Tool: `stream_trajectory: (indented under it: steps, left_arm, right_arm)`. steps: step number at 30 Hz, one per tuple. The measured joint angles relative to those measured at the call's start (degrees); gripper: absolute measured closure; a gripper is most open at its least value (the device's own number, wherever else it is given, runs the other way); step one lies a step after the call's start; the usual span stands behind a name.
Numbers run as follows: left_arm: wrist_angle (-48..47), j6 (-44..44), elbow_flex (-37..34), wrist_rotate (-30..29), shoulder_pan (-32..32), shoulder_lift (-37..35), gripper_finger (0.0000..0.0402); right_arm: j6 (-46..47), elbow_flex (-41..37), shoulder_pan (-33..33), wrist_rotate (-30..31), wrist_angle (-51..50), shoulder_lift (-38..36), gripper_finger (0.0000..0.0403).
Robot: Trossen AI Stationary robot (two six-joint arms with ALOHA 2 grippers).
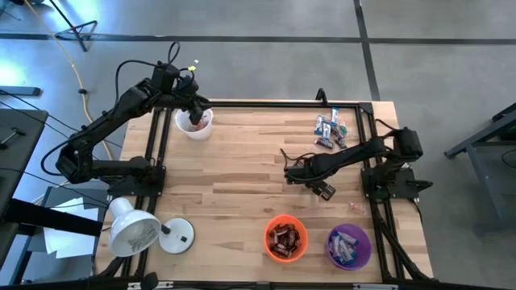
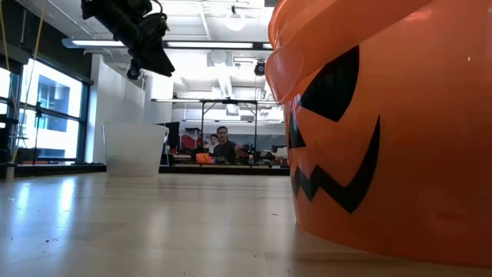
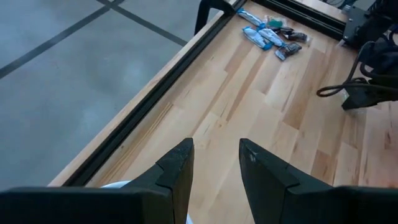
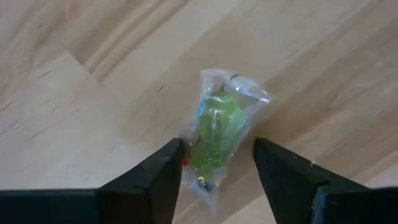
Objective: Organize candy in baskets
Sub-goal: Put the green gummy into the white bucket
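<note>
High view: the left end effector point(image 1: 193, 113) is hanging over the white basket point(image 1: 194, 123) at the surface's point(image 1: 234, 177) far left corner; the right end effector point(image 1: 293, 172) is lying low mid-surface; loose candy point(image 1: 329, 130) is sitting by the far right edge; the orange basket point(image 1: 285, 238) and purple basket point(image 1: 348, 246) are holding candy near the front; a lamp point(image 1: 134, 229) is standing front left.

Low view: the orange basket point(image 2: 384, 115) is filling the right; the white basket point(image 2: 134, 148) is sitting beyond.

Left wrist view: its fingers point(image 3: 180, 171) are standing partly apart, gripping nothing.

Right wrist view: fingers point(image 4: 155, 177) are about half open and closing, flanking a green candy point(image 4: 217, 130), possibly touching it.
</note>
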Motion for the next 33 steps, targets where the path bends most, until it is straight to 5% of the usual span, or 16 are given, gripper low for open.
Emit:
stream_trajectory:
  steps: [5,12,17,23,29,33]
  left_arm:
    - [0.0,-0.02,0.0,0.0,0.0,0.0,0.0287]
    - [0.0,-0.31,0.0,0.0,-0.02,0.0,0.0287]
    - [-0.58,-1.06,0.0,0.44,-0.07,0.0,0.0287]
    - [-2.34,-2.14,0.0,1.9,-0.3,0.0,0.0287]
    - [1.0,-9.48,0.0,13.55,-3.32,0.0,0.0287]
    - [8.42,-17.32,0.0,13.69,-8.83,0.0,0.0287]
  right_arm:
    - [-0.01,0.02,0.11,-0.05,-0.79,0.16,0.0252]
    - [-3.71,0.09,0.56,1.35,-1.43,-0.02,0.0388]
    - [-5.12,-0.37,1.96,3.94,-1.31,-2.54,0.0385]
    - [-4.78,-0.57,5.59,14.73,-1.77,-7.72,0.0396]
    - [-11.69,-0.52,9.01,25.55,4.16,-12.15,0.0399]
    - [-19.96,-0.48,9.59,32.61,13.07,-14.31,0.04]
